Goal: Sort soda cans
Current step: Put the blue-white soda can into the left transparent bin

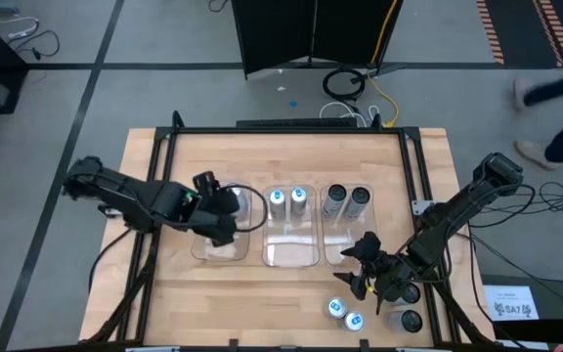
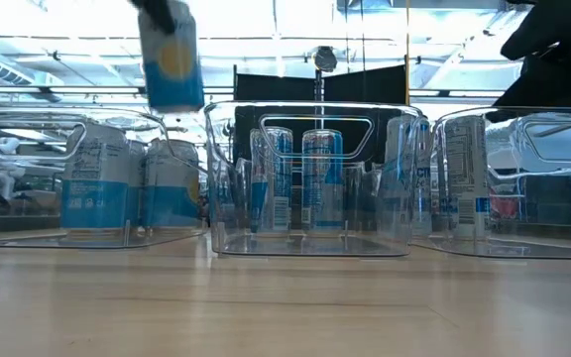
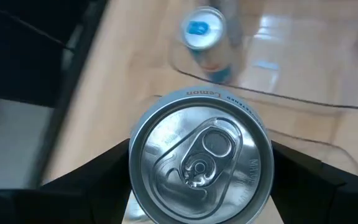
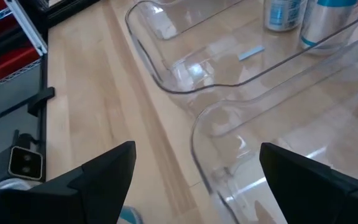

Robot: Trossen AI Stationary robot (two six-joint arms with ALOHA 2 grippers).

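Note:
Three clear bins stand side by side mid-table: left (image 1: pixel 201 252), middle (image 1: pixel 291 260), right (image 1: pixel 330 256). My left gripper (image 1: pixel 219 215) is above the left bin, shut on a silver-topped soda can (image 3: pixel 201 165), which also shows high in the low view (image 2: pixel 171 55). Two blue-and-white cans (image 2: pixel 92 188) stand in the left bin, two blue-topped cans (image 1: pixel 288 198) in the middle bin, two grey-topped cans (image 1: pixel 347 199) in the right bin. My right gripper (image 1: pixel 363 266) is open and empty by the right bin's near end (image 4: pixel 210 134), with loose cans (image 1: pixel 345 313) beside it. My left gripper pinches the can's side wall just under its top rim (image 3: pixel 133 177) between its two fingers (image 3: pixel 98 177), one on each side. The fingers slant down from the table's left. The can's top faces the wrist, and the can hangs clear above the left bin.
Two blue-topped cans (image 1: pixel 337 308) and two dark cans (image 1: pixel 410 320) stand on the wood near the table's near right corner. A dark frame rail (image 1: pixel 291 129) runs round the table. A person (image 1: pixel 555 93) moves on the floor beyond the far right corner.

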